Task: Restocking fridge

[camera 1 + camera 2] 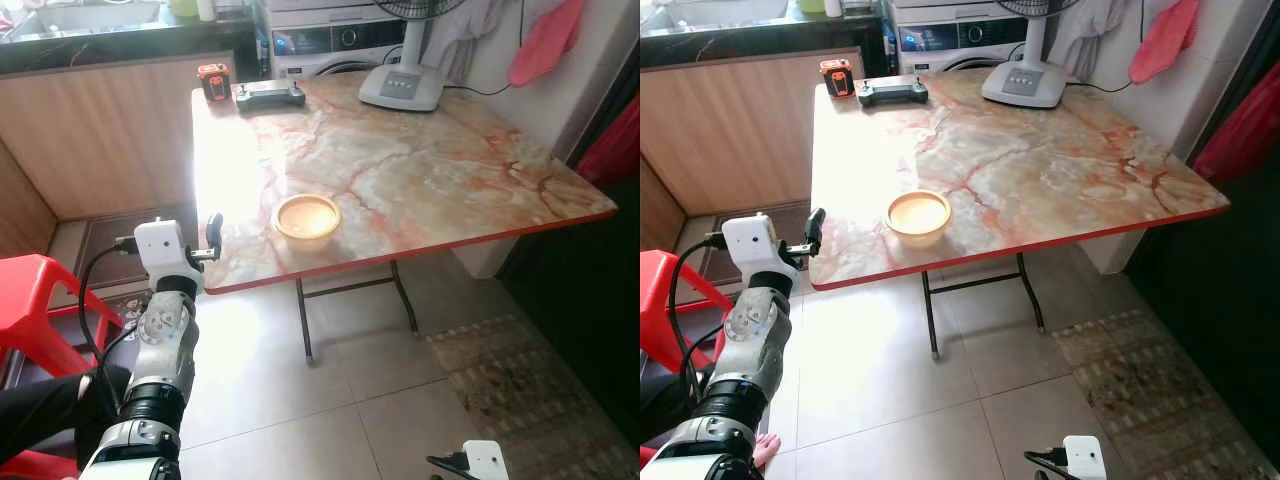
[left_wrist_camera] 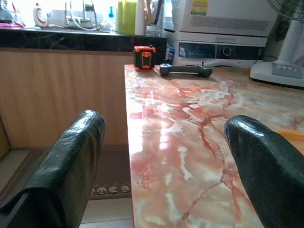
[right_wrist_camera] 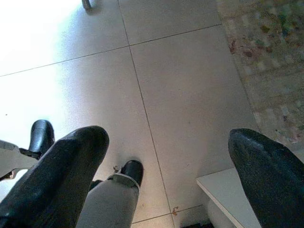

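Observation:
A shallow yellow-orange bowl [image 1: 306, 218] stands near the front edge of the marble-patterned table [image 1: 430, 160]. My left gripper [image 1: 212, 238] is raised at the table's front left corner, well above the top and a short way left of the bowl. In the left wrist view the left gripper [image 2: 166, 156] is open, nothing between its fingers [image 2: 71, 156], and the table's left edge runs between them, with the bowl's rim [image 2: 290, 136] beside one finger. My right arm hangs low; in the right wrist view the right gripper [image 3: 166, 166] is open over the floor tiles.
At the table's far side are a white fan base [image 1: 402, 88], a dark handheld controller [image 1: 270, 95] and a small orange-black device [image 1: 213, 82]. A washing machine [image 1: 330, 42] and a wooden counter [image 1: 110, 130] stand behind. A red plastic stool [image 1: 30, 300] is left of me, a patterned rug [image 1: 520, 380] right.

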`<state>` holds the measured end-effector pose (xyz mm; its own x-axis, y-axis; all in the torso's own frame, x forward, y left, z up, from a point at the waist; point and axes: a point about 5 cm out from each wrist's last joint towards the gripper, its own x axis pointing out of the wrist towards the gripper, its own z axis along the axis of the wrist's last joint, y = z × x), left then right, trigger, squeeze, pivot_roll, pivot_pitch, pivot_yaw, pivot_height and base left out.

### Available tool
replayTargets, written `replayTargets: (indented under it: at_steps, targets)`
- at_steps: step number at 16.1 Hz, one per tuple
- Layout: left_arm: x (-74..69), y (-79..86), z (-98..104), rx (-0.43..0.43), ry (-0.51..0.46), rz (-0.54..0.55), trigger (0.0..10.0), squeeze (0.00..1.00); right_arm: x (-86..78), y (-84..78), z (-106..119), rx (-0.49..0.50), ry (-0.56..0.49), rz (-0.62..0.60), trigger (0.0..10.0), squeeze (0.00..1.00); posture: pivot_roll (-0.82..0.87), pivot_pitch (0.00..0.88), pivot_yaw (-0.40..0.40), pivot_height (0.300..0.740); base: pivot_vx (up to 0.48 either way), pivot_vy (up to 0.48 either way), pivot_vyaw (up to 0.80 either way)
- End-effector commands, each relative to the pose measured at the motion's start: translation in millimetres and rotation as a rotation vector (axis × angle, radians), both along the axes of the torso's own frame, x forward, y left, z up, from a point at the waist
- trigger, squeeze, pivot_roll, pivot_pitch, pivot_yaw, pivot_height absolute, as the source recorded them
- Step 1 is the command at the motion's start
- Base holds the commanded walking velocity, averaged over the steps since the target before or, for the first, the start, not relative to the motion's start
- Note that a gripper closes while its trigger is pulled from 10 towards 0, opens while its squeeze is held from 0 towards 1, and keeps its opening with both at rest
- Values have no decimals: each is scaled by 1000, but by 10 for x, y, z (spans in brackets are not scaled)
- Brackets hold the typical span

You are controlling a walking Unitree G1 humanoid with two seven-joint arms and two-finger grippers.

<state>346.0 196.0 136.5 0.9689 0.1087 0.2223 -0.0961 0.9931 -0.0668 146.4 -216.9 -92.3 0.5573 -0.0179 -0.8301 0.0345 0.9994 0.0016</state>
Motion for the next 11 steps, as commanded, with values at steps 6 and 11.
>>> replayTargets:
  at_steps: [6,11]
  targets:
    - [-32,-3,20,-20,7,-28,10000,0,-41,15,-16,3,7,18,10000,0,41,0,5,740,298,0,0]
    - [-28,-39,24,-10,18,-56,10000,0,-41,20,-17,10,5,3,10000,0,38,0,6,740,325,0,0]
